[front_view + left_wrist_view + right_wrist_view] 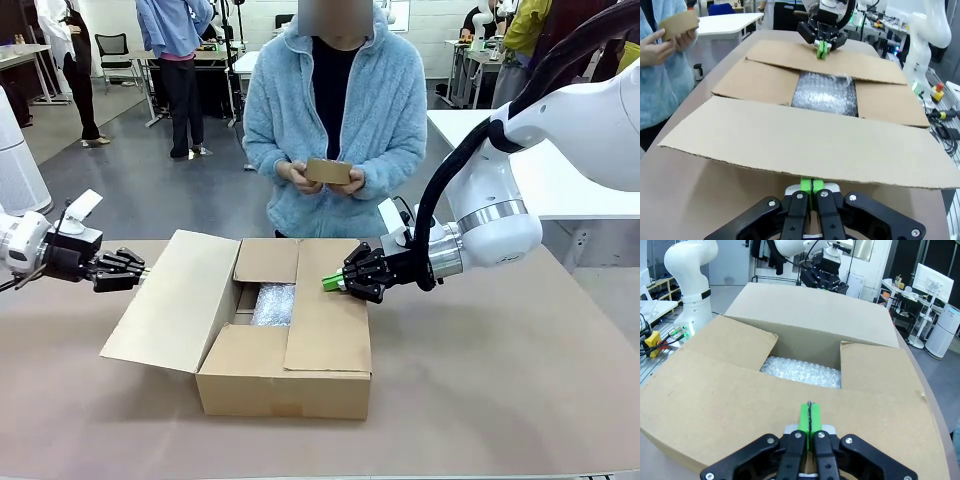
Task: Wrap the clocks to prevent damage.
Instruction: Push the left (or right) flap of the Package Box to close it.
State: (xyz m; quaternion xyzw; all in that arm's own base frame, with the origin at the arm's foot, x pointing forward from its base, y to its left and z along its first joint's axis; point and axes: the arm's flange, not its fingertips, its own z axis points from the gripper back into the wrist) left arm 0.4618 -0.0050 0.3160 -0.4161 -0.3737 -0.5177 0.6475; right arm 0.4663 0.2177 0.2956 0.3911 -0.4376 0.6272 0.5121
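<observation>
Whitish, translucent bubble wrap is seen to cover the clocks (pixel 273 304), which form one blocky bundle lying inside the cardboard carton (pixel 285 385) on the table (pixel 500 400). The bundle is exposed through the gap between the flaps. The exposed strip runs near to far, but the true long axis cannot be judged because the flaps hide the rest. The bundle lies between the two hands and lower than both. The right hand (pixel 333 282), clenched on nothing, is set at the lowered right flap and is judged the nearer. The left hand (pixel 135 270), likewise clenched and empty, is placed at the outer edge of the splayed left flap. A tape roll (pixel 328 171) is held by the person at the far side.
</observation>
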